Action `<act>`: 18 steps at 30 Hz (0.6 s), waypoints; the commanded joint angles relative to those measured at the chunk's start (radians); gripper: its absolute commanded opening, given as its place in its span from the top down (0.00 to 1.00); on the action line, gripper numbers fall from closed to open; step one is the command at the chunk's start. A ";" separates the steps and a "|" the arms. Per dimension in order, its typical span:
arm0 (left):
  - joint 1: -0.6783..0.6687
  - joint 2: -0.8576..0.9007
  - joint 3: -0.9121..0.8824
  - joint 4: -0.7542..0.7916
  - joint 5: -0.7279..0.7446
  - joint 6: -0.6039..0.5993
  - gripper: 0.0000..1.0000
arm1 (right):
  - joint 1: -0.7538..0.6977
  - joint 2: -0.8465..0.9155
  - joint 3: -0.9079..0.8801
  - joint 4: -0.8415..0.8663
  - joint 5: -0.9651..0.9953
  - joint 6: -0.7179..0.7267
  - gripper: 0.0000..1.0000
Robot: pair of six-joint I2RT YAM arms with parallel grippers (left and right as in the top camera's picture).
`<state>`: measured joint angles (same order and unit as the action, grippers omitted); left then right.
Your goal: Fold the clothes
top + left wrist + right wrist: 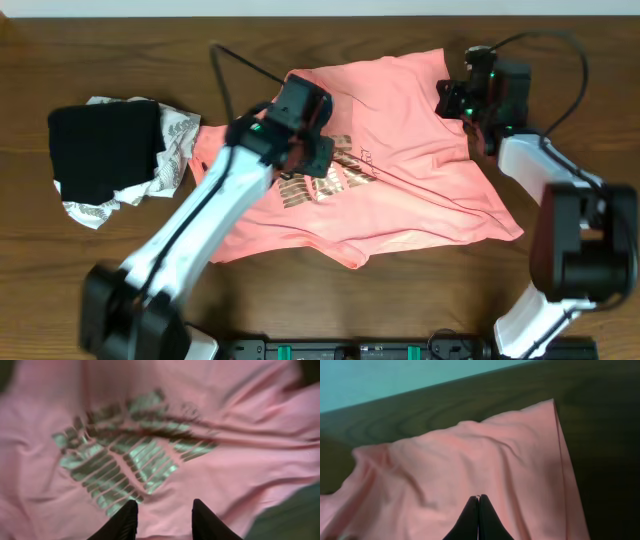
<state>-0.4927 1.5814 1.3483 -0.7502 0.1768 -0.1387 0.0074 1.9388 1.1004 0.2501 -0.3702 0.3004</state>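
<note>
One T-shirt lies spread across the middle of the table, crumpled along its lower edge. To its left lie one black garment and, partly under it, one white cloth. Two arms work the scene.

Only the overhead view takes in that side pile. The left wrist view alone shows the lettering whole, though blurred, while from above the arm hides part of it. The right wrist view adds a shirt edge against dark wood and a teal band beyond the table.

The left gripper hangs over the lettering, jaws part-way apart and empty. The right gripper is pressed fully closed, tips in the air above the fabric near the shirt's far right corner.
</note>
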 commanded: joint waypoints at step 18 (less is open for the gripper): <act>0.002 -0.184 0.006 -0.031 0.003 -0.010 0.61 | -0.018 0.240 0.001 -0.147 0.327 0.351 0.98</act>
<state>-0.4931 1.3952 1.3483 -0.7795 0.1772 -0.1387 0.0029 2.1357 1.1446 0.2123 -0.2314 0.6312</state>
